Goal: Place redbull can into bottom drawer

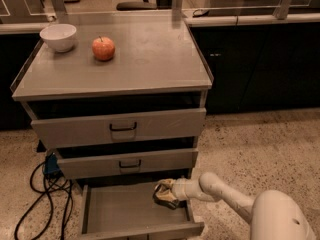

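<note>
The bottom drawer (120, 211) is pulled open under two drawers with dark handles; its flat grey bottom shows. My gripper (165, 194) reaches in from the right and sits low over the drawer's right rear part, close to its right wall. A small dark shape lies right under the gripper's tip. I cannot make out the redbull can as such; it may be hidden by the gripper.
On the cabinet top (150, 59) stand a white bowl (58, 36) and a red apple (103, 48). Black cables (45, 194) lie on the floor left of the cabinet. My arm (225, 196) stretches across the speckled floor at the lower right.
</note>
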Robot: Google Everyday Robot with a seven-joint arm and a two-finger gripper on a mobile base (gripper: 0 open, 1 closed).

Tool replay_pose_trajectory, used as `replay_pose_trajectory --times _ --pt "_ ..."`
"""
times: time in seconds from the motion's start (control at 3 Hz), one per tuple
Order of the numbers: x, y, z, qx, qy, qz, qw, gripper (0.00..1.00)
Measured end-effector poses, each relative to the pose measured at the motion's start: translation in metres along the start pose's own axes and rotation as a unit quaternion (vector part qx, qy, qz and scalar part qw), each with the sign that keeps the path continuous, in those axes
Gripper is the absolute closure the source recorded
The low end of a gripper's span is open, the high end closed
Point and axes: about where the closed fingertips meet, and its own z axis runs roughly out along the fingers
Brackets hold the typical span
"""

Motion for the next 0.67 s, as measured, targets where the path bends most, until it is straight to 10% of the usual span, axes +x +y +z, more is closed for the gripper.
replay_pose_trajectory --times 0.67 --pt "-0.0036 0.0012 0.0156 -0.013 0.007 -0.002 0.9999 0.82"
